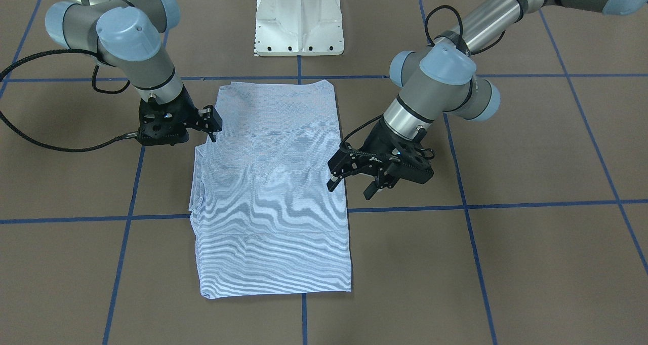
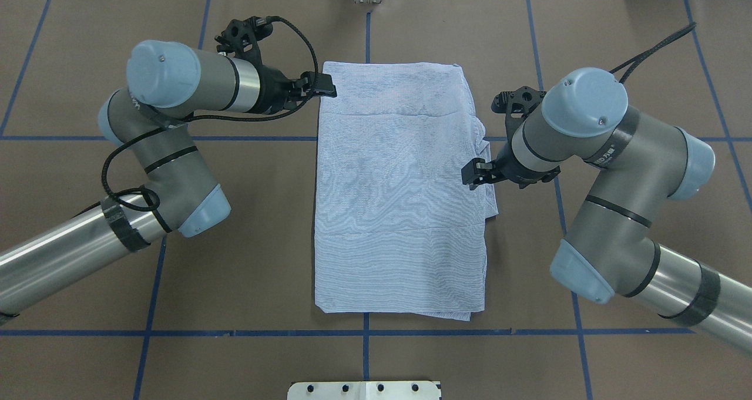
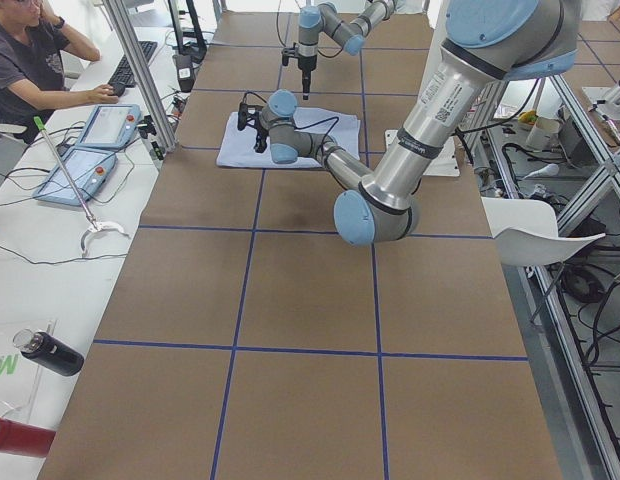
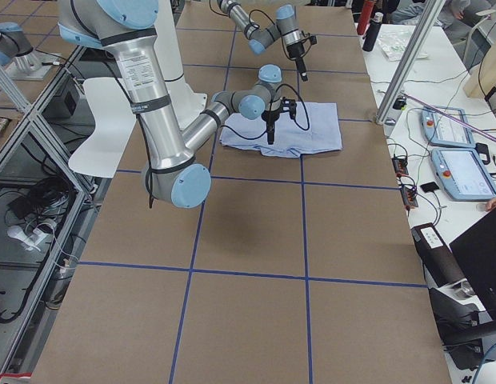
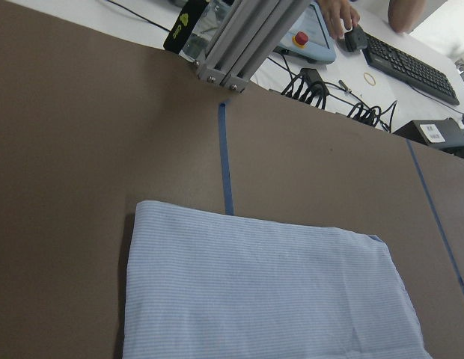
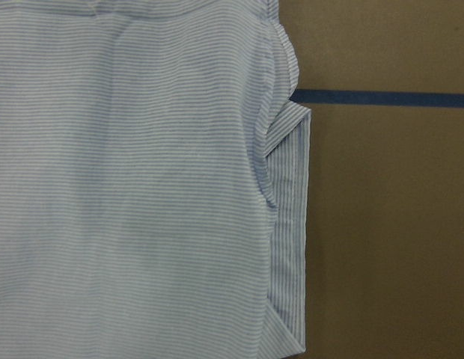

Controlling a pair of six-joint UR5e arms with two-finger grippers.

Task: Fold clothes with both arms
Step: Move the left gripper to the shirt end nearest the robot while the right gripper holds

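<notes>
Shirt [image 1: 273, 193] lies flat mid-counter [image 1: 506, 259], already a long rectangle. Left fingers [image 1: 332, 180] are spread wide and empty beside one edge. Right fingers [image 1: 215, 121] are at the other, also open. Next, likely: pinch matching corners and fold in step.

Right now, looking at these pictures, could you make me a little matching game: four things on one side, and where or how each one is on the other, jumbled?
Things:
1 shirt
2 left gripper
3 right gripper
4 pedestal base

Places or states:
A at the shirt's uneven, layered edge
B white, standing clear of the shirt
C folded flat into a rectangle
D fingers apart, by the shirt's straight edge

Pairs: 1-C, 2-D, 3-A, 4-B.
</notes>
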